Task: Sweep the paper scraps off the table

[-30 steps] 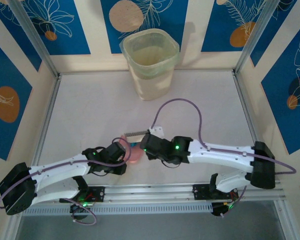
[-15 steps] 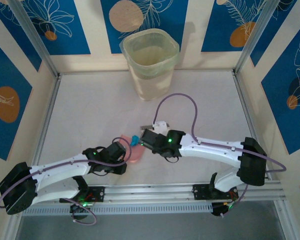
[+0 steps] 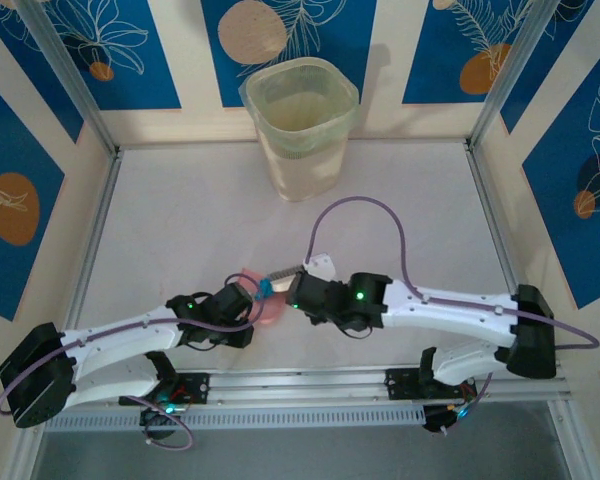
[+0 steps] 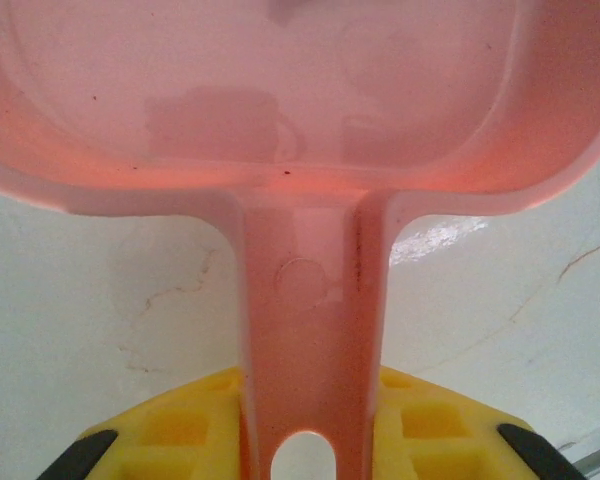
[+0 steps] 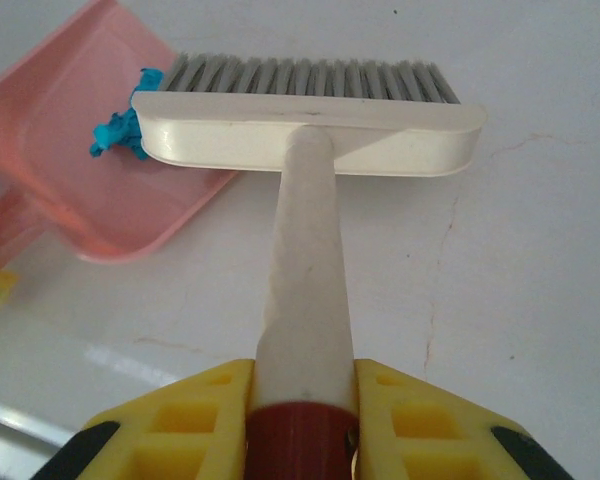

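White-grey table [image 3: 180, 220], waste bin [image 3: 300, 125] at 12 o'clock. The left gripper [image 4: 305, 440] pinches the pink dustpan [image 4: 280, 90] by its handle; the right gripper [image 5: 302, 415] pinches the white brush [image 5: 310, 125]. A cyan paper scrap [image 5: 118, 132] — seemingly touching the bristles — sits at the brush head's 9 o'clock end, over the dustpan.

The flat plastic dustpan [image 5: 70, 160] is pink, the crumpled paper scrap [image 5: 118, 132] cyan. The plastic hand brush [image 5: 310, 130] is cream, grey-bristled.

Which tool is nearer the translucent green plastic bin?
Right, slightly. The right tool sits directly in front of the translucent green plastic bin; the left tool is off to its left and farther.
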Available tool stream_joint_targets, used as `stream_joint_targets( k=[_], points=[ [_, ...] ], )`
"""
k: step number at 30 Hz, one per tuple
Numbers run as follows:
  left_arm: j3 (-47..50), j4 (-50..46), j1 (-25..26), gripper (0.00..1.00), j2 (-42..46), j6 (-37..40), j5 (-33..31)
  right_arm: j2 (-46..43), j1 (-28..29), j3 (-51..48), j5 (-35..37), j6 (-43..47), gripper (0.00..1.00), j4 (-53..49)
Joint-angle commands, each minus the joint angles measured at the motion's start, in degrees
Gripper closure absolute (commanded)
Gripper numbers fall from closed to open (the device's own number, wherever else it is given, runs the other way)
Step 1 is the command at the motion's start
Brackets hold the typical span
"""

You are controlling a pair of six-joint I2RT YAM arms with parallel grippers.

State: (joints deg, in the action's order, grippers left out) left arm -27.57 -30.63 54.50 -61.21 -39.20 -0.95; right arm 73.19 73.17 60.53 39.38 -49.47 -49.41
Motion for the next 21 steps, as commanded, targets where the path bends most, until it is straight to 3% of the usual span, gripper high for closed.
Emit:
stream_joint_targets(
  k=[1, 10, 21],
  points=[
    [-0.9, -0.1, -0.2, 1.00, 1.1, 1.3, -1.7, -6.2, 0.8, -2.1, 0.5, -1.2, 1.00, -1.9],
    [0.5, 3.0, -0.1, 1.00, 4.6, 2.1, -0.9, -24.0, 0.0, -11.9, 10.9, -12.2, 1.00, -1.9],
    [-4.9, 0.2, 0.4, 1.00, 10.9, 2.2, -0.2, -41.2, -6.8, -24.9, 16.0, -12.8, 1.00, 1.1]
  ],
)
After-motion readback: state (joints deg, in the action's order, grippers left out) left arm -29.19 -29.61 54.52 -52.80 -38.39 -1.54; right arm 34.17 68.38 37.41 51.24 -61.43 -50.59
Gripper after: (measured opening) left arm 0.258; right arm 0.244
